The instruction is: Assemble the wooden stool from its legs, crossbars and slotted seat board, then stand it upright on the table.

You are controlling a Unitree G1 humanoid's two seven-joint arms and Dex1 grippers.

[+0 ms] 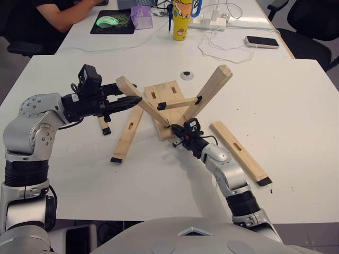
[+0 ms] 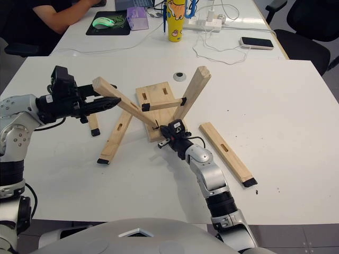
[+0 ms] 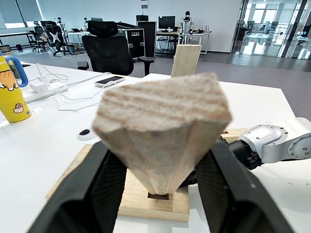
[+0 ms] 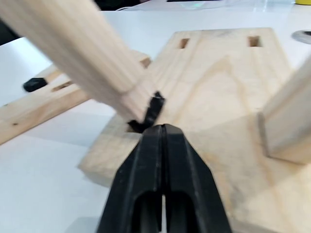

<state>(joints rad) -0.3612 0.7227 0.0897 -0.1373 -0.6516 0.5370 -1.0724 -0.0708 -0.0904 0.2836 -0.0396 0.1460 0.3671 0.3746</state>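
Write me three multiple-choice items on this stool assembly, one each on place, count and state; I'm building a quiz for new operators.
1. Where is the seat board?
A. lying flat on the table
B. held up in the air
C. standing on its edge

2. How many legs stand slanted in the board?
A. one
B. two
C. four

3. What is the left gripper doing?
A. hanging open
B. shut on a leg
C. shut on the seat board

Key:
1 A: the board rests flat on the tabletop.
2 B: the held leg and a second leg rise from it.
3 B: it clamps that leg near its upper end.
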